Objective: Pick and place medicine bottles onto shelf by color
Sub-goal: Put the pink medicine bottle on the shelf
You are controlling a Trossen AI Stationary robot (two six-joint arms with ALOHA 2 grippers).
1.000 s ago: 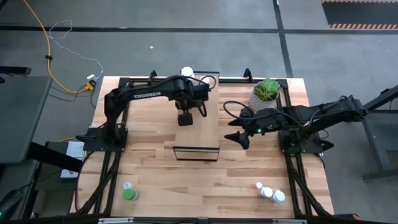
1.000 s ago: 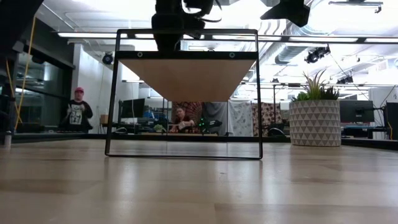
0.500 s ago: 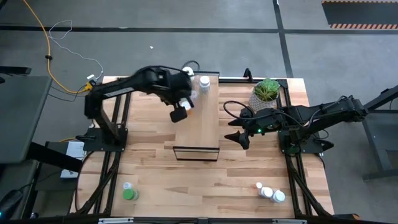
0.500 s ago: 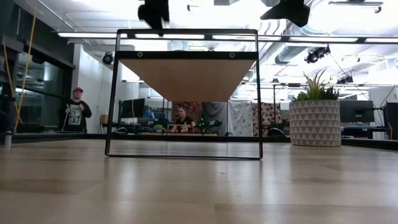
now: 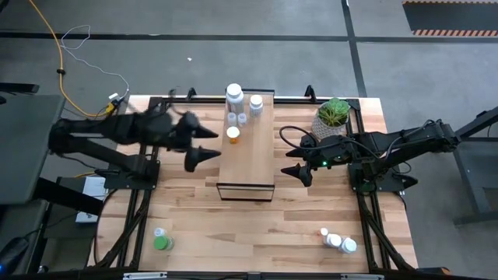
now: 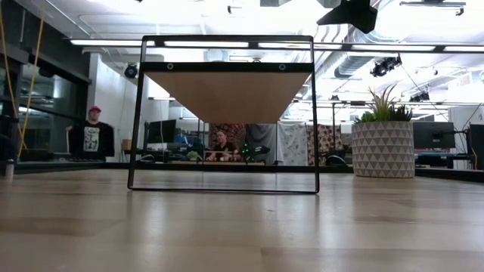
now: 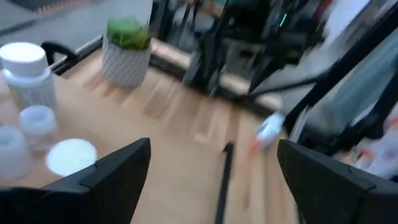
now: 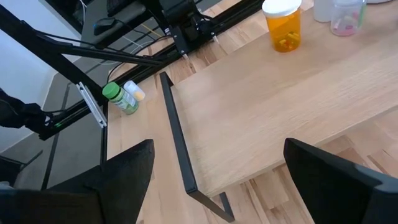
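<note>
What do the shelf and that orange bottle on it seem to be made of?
The shelf: its top looks like pale wood with a matte finish, since faint grain shows, and its thin black frame is probably painted metal. The orange bottle looks like translucent amber plastic, since its contents show through, with an opaque white cap, likely plastic too.

Left arm motion-blurred; bottles near table front edge perhaps three, too small.

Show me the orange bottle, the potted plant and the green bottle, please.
orange bottle [image 8: 283,26]: right wrist view, on its orange body.
potted plant [image 5: 333,113]: high view, on its leaves.
green bottle [image 5: 162,243]: high view, on its green top.
</note>
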